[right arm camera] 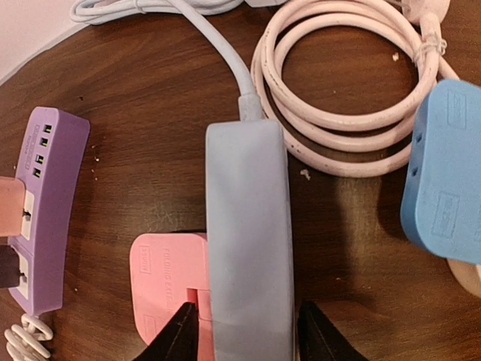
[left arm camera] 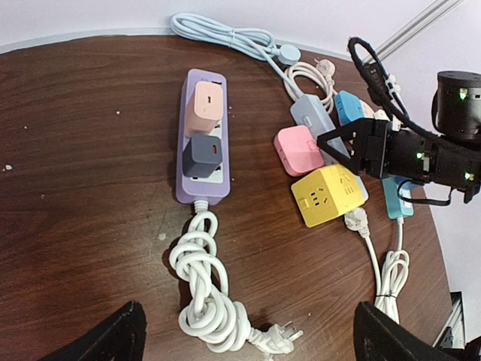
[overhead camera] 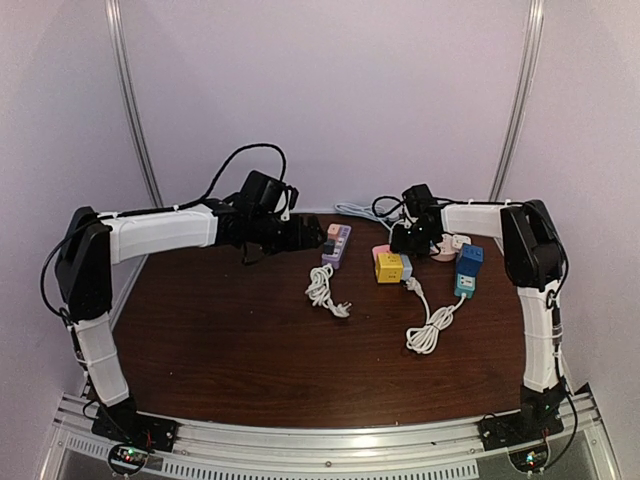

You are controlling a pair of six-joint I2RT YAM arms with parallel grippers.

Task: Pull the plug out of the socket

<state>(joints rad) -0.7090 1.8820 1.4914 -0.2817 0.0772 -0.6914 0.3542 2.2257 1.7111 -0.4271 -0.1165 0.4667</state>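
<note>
The right gripper (right arm camera: 248, 320) straddles the grey power strip (right arm camera: 248, 226), whose long axis runs straight ahead between its fingers. The pink plug (right arm camera: 165, 278) sits against the strip just inside the left finger. I can't tell if the gripper is squeezing. The left gripper (left arm camera: 252, 335) is spread wide, with the purple strip (left arm camera: 201, 188) lying lengthwise ahead of it.

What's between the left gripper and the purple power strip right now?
In the left wrist view, only the strip's own coiled white cord lies between the left gripper and the purple power strip.
</note>
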